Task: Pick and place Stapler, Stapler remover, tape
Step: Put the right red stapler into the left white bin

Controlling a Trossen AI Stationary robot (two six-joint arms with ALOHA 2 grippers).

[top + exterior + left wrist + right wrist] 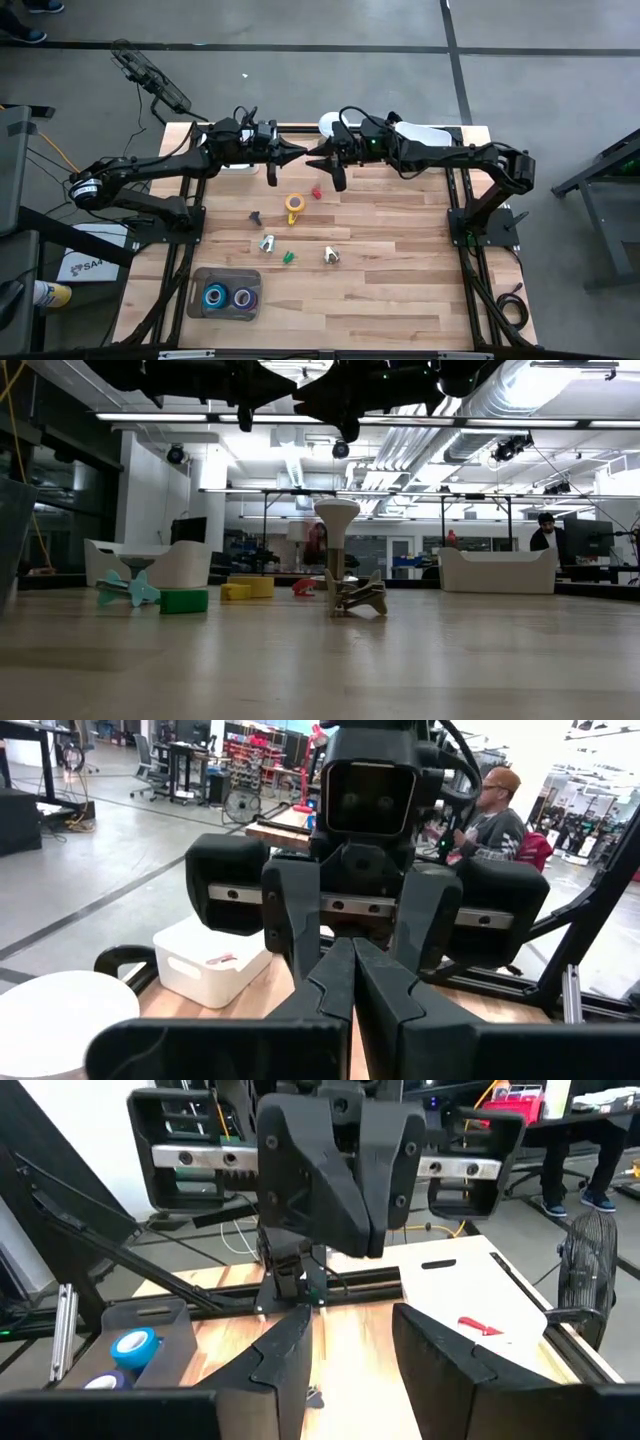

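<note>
Both grippers hover high over the table's far middle, tip to tip and touching nothing. My left gripper (298, 152) points toward the table's right and is shut (351, 970). My right gripper (318, 162) points toward the left and is open (352, 1342). A blue tape roll (214, 295) and a purple tape roll (242, 297) lie flat in a grey tray (226, 276) near the near left corner. A yellow-orange piece (293, 205) rests on the wood below the grippers. Around it lie a small red piece (316, 192), a dark piece (256, 216), a green piece (288, 257) and two silvery metal pieces (267, 242) (331, 256).
A white bin (210, 970) and a round white plate (50, 1020) sit at the table's far edge. The arms' bases stand at the left and right sides. Bare wood spreads across the near right part (400, 300). People show in the room beyond (490, 815).
</note>
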